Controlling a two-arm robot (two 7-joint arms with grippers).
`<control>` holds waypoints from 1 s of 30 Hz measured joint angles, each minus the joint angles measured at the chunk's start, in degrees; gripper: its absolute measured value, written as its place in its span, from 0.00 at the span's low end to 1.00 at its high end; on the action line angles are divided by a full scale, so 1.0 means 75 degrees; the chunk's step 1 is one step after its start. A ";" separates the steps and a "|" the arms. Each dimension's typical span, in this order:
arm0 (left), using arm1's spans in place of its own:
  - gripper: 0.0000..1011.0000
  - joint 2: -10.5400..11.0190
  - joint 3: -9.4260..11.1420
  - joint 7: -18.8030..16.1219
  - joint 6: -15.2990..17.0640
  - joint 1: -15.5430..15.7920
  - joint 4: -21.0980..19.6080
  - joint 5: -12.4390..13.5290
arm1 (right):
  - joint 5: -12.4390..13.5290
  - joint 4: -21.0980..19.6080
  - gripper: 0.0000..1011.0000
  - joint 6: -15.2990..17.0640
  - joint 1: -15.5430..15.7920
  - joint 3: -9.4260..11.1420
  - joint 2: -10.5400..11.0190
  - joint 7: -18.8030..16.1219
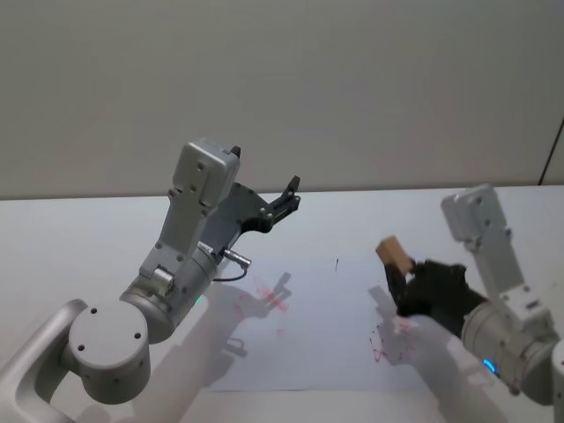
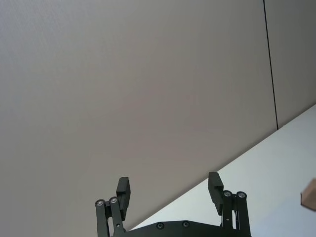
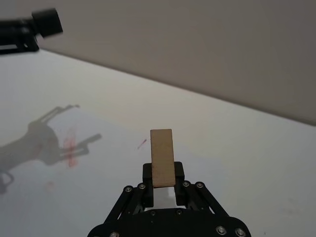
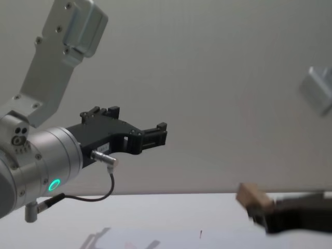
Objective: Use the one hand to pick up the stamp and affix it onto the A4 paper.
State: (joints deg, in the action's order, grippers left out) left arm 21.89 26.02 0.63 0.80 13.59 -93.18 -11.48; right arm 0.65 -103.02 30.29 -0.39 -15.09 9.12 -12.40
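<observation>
Right gripper [image 3: 163, 177] was clamped on the stamp's [image 3: 162, 157] lower end, held above the A4 paper's [image 1: 317, 344] 3 o'clock side. Gripped so shallowly, the stamp could be tilted on pressing and the print smudged. Left gripper [image 1: 286, 194] was parked, jaws apart, at 11 o'clock.

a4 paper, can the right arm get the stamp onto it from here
Probably yes: the right gripper holds the stamp in shut jaws above the A4 paper, with nothing between; the left gripper is raised, off to the left.
</observation>
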 joint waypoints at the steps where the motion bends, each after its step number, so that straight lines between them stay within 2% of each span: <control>1: 0.99 0.0001 0.0000 0.0000 0.0000 0.0000 0.0000 0.0000 | 0.0039 -0.0092 0.21 -0.0087 -0.0016 0.0022 -0.0003 0.0003; 10: 0.99 0.0001 0.0000 0.0000 0.0000 0.0000 0.0000 0.0000 | 0.0408 -0.0758 0.21 -0.0493 0.0067 0.0226 0.0033 0.0326; 15: 0.99 0.0000 0.0000 0.0000 0.0000 0.0000 0.0000 0.0000 | 0.0587 -0.1057 0.21 -0.0510 0.0259 0.0341 0.0114 0.0569; 20: 0.99 0.0001 0.0000 0.0000 0.0000 0.0000 0.0000 0.0000 | 0.0759 -0.1290 0.21 -0.0399 0.0484 0.0439 0.0198 0.0813; 30: 0.99 0.0001 0.0000 0.0000 0.0000 0.0000 0.0000 0.0000 | 0.1145 -0.1685 0.21 0.0087 0.1153 0.0679 0.0405 0.1337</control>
State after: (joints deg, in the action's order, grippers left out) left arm 21.89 26.02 0.63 0.79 13.59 -93.18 -11.48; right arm 9.23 -115.66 30.95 8.26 -10.00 12.16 -2.37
